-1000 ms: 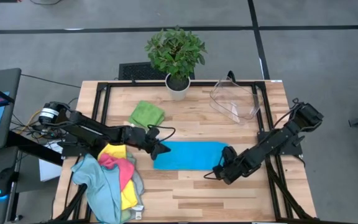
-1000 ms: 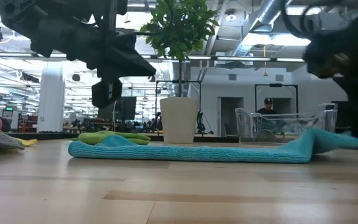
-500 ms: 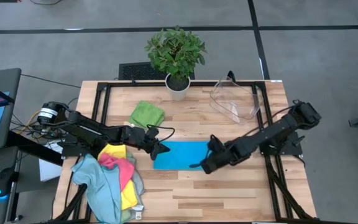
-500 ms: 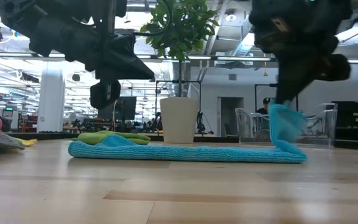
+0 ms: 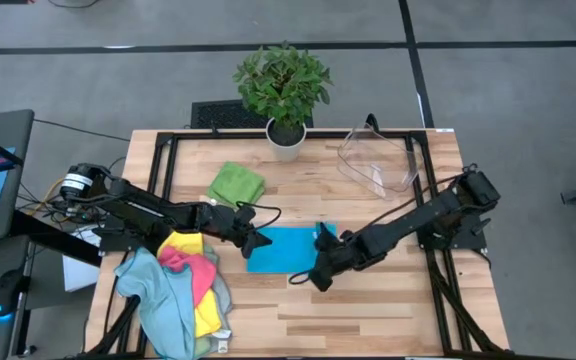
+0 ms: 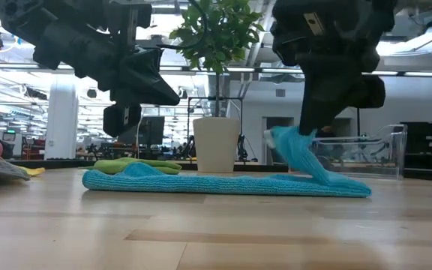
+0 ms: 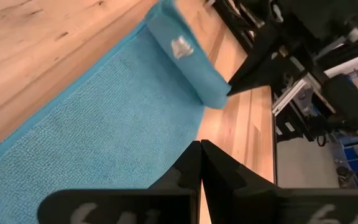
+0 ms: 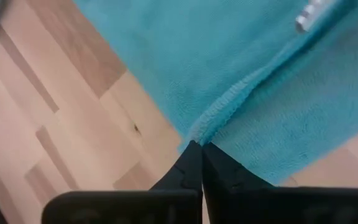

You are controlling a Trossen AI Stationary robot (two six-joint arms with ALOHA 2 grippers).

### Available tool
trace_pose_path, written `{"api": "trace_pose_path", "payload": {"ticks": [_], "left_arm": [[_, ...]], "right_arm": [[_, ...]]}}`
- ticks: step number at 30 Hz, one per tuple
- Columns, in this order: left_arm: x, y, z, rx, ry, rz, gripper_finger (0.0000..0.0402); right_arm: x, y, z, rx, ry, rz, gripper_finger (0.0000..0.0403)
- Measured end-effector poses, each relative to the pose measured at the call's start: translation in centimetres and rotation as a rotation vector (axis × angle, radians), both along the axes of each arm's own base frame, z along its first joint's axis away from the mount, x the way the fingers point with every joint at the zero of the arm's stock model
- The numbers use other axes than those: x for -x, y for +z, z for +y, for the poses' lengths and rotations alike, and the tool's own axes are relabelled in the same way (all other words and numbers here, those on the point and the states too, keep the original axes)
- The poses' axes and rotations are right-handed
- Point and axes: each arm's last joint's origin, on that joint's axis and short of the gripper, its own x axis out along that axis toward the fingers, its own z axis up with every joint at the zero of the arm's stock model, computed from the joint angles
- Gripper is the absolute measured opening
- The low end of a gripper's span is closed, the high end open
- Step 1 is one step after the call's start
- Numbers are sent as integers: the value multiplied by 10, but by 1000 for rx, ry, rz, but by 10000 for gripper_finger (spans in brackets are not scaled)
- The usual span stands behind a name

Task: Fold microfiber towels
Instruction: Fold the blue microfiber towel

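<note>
Wooden table: towels, potted plant, plastic bin.

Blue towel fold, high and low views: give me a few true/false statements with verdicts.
1. The right tool is shut on an edge of the blue towel. True.
2. The green towel is already folded, near the potted plant. True.
3. The left tool is open above the clear bin. False: it is shut, at the blue towel's left end.
4. The blue towel's lifted edge lies flat on the table. False: the low view shows it raised.
5. The pile of towels sits by the right arm. False: by the left arm.
</note>
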Motion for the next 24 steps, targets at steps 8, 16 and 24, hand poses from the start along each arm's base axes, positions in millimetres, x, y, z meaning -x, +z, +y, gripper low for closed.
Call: {"api": "trace_pose_path", "payload": {"ticks": [8,16,24], "left_arm": [[1,-1,0,4,-12,13,0],[1,-1,-1,5,-18,12,0],[1,-1,-1,9,-27,13,0]], "right_arm": [[-15,-12,-1,-18,11,-47,22],[-23,-11,-9,-30,-11,-89,21],[-24,-10,-6,-39,-4,-113,32]]}}
